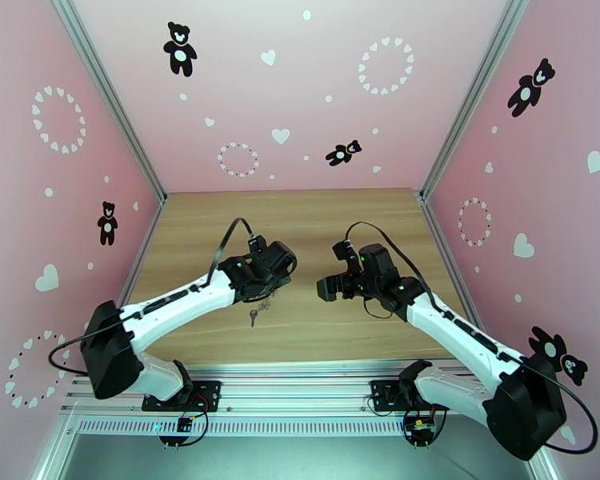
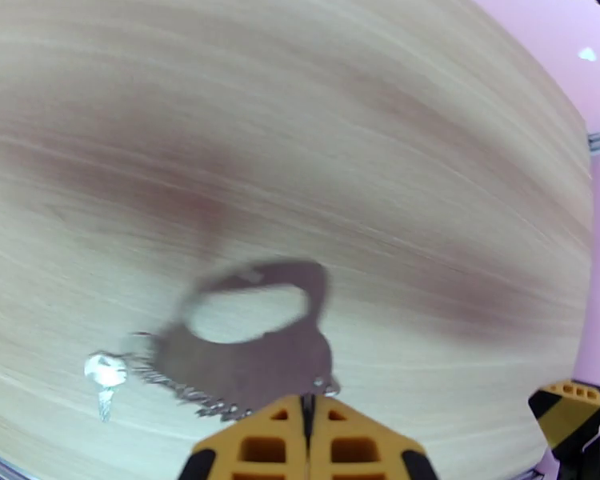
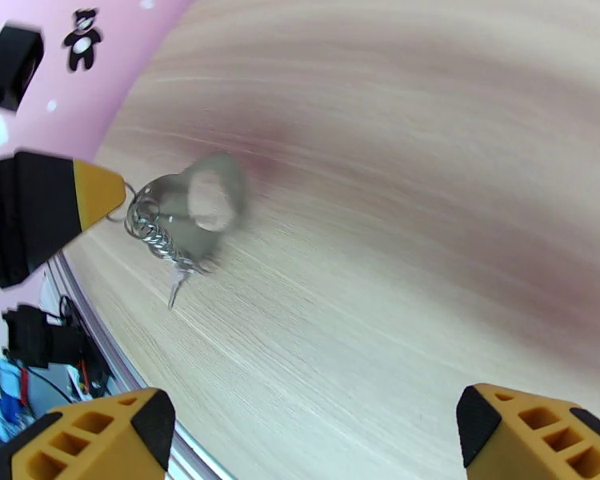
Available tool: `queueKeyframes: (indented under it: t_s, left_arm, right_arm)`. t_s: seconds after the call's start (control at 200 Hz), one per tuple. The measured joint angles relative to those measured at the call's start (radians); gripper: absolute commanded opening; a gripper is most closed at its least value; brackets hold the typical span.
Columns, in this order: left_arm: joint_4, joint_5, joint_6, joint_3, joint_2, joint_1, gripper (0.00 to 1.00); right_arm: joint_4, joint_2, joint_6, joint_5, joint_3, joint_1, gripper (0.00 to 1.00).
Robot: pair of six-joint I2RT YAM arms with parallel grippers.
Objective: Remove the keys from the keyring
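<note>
While the keyring hangs in the air: this is the holding step, the pulling is not yet begun.
Left claw [image 2: 306, 418]: clenched on the keyring [image 2: 256, 346] at its near edge; the loop and chain hang above the tabletop [image 2: 380, 154], blurred.
Right claw [image 3: 316, 434]: released, jaws wide, just right of the loop, grasping nothing.
Keys: one key [image 1: 254, 317] hangs from the chain near the left arm; another key [image 3: 174, 290] seems to dangle from the chain.
Next move: I judge the right claw must close on that small key.
Writing: none readable.
</note>
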Motion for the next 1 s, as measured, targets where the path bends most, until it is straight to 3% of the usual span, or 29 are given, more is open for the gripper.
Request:
queueKeyframes:
  t_s: [0.205,0.465,0.641,1.001]
  left_arm:
    - [-0.080,0.000,0.071,0.080,-0.066,0.000,0.00]
    - [-0.100,0.050,0.080,0.173,-0.096,0.021,0.00]
    - [-0.105,0.098,0.042,0.216,-0.095,0.043,0.00]
    - [-0.083,0.152,-0.053,0.245,-0.092,0.047,0.00]
  right_arm:
    - [0.122,-0.064,-0.154,0.092,0.002,0.106,0.76]
    - [0.275,-0.142,-0.265,0.134,-0.006,0.206,0.61]
    - [0.312,-0.145,-0.295,0.095,-0.011,0.251,0.57]
    - [0.320,-0.011,-0.307,-0.023,0.018,0.240,0.55]
